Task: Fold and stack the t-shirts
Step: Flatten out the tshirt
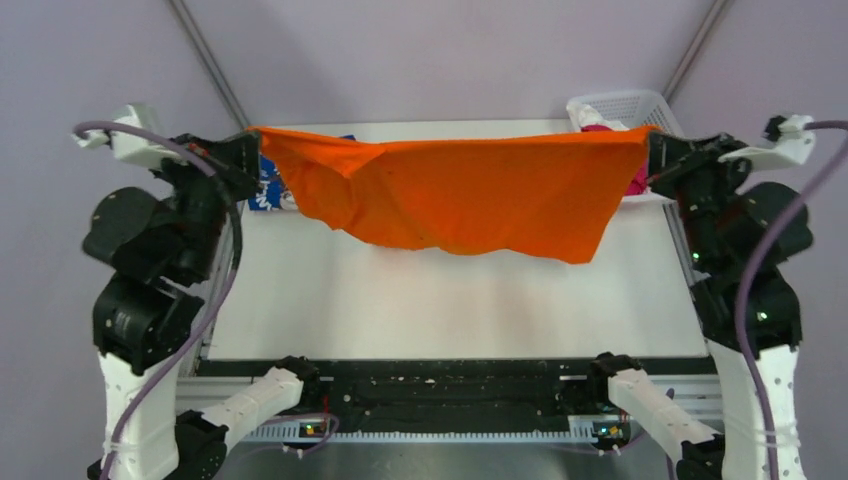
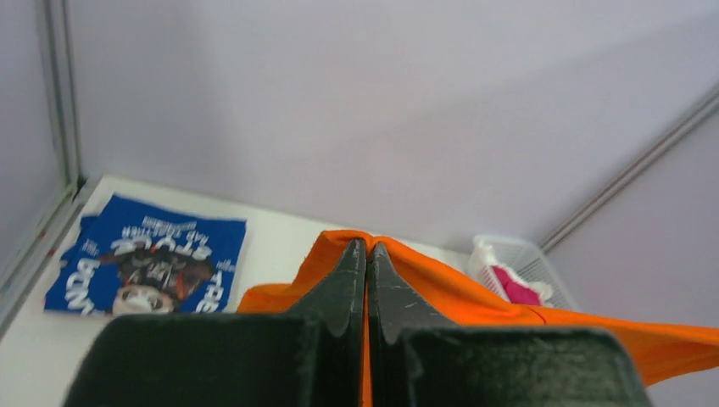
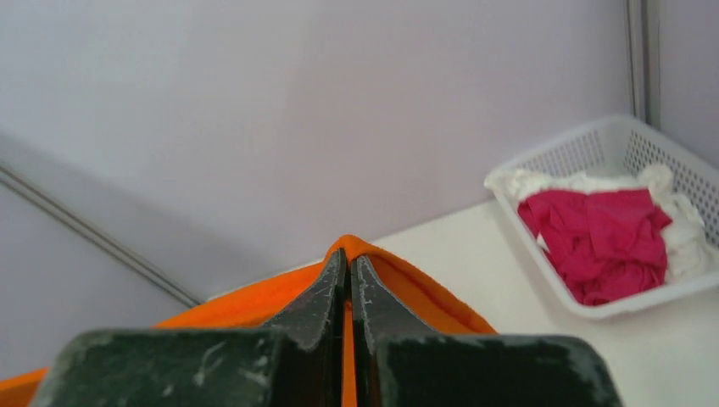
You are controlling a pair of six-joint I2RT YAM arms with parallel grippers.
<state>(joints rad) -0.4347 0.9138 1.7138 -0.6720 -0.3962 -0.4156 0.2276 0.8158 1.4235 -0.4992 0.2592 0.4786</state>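
Note:
The orange t-shirt [image 1: 470, 190] hangs stretched in the air between my two grippers, above the far half of the white table. My left gripper [image 1: 252, 140] is shut on its left top corner; the cloth [image 2: 449, 292] wraps over the fingertips in the left wrist view. My right gripper [image 1: 652, 142] is shut on its right top corner, with cloth [image 3: 254, 301] draped over the tips in the right wrist view. The blue t-shirt [image 2: 148, 267], folded with white lettering and a dark graphic up, lies at the far left of the table, mostly hidden behind the orange shirt in the top view [image 1: 268, 190].
A white mesh basket [image 3: 670, 153] with pink and white cloth stands at the far right corner; it also shows in the top view [image 1: 625, 105]. The table [image 1: 450, 310] is bounded by metal rails and lilac walls.

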